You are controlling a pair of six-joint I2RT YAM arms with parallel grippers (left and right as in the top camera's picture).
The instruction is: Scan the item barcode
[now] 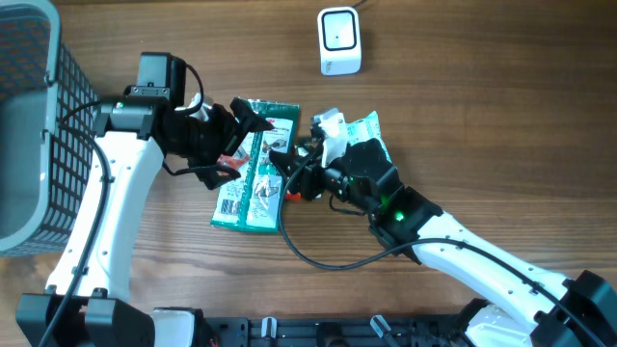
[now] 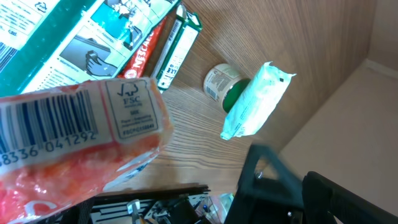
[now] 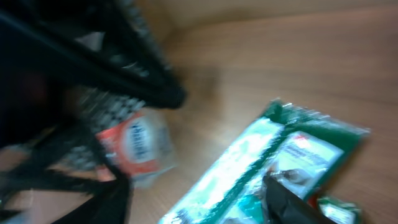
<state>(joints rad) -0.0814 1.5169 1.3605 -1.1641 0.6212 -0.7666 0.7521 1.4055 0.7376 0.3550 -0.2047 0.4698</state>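
An orange-red packet [image 2: 81, 143] lies close under my left wrist camera, its barcode and FSC mark facing up. In the overhead view only a sliver of the packet [image 1: 229, 160] shows beneath my left gripper [image 1: 231, 145]. That gripper [image 2: 180, 199] stands wide open; one black finger [image 2: 273, 180] shows and the other is hidden by the packet. My right gripper [image 1: 291, 169] hovers over the green packages [image 1: 255, 164], its blurred fingers apart with a green package [image 3: 273, 155] between them. The white scanner [image 1: 339, 40] stands at the back.
A grey mesh basket [image 1: 29, 116] fills the left edge. A green-capped bottle [image 2: 224, 84] and a white pouch [image 2: 258, 99] lie right of the green packages. A red stick pack [image 2: 146, 50] rests among the packages. Cables trail near both wrists.
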